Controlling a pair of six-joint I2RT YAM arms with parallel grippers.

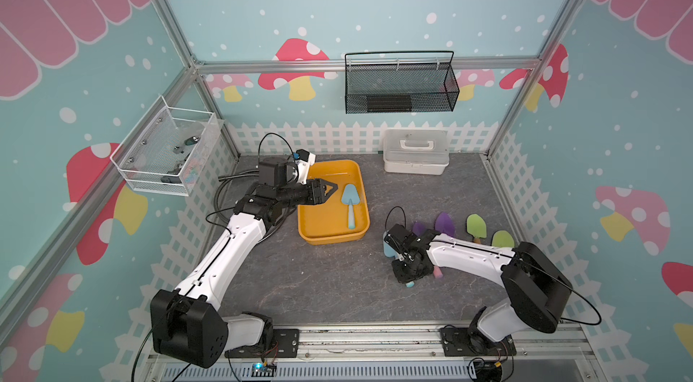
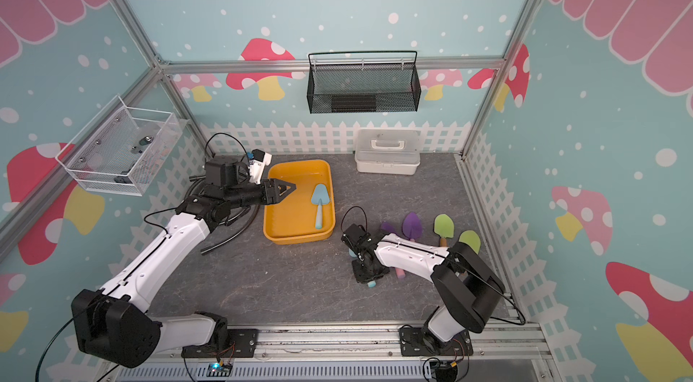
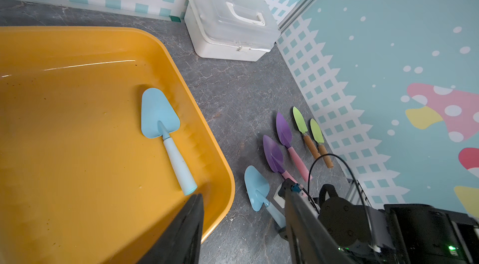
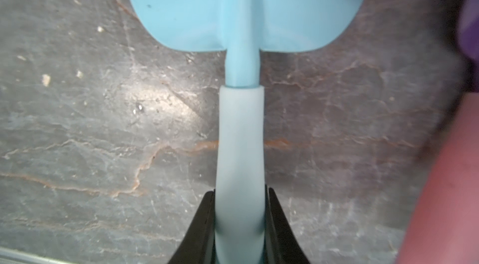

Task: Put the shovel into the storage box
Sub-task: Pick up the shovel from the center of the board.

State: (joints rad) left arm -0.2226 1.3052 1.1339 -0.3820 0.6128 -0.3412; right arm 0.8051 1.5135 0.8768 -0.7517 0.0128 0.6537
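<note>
Top views, near to far: past the front rail [image 1: 375,339] the counter [image 1: 318,286] between the two arms is open gray slab, the widest free room here. Next, on the right, the right gripper [image 1: 409,279] points down. The right wrist view shows its jaws pinched on the handle of a blue shovel [image 4: 241,133] lying flat on the counter. Just beside it, two purple shovels [image 3: 273,155] and two green shovels [image 3: 300,120] lie in a row out toward the right wall [image 1: 525,192], so that side is tight. Left of them sits the storage box [image 1: 330,239], its right rim near the gripped shovel but apart from it. Inside lies a second blue shovel [image 1: 350,205] along its right side, blade at the far end; the rest of the floor is bare. The left gripper [image 1: 333,190] hangs over the box from its left rim, jaws apart, holding nothing. Farther back a white case [image 1: 415,157], lid on, sits at the back wall [image 1: 337,136], well apart from the box. Above it hangs a black mesh basket [image 1: 401,87]. Off to the left, a white wire basket [image 1: 165,151] holds small bits I can't make out.
</note>
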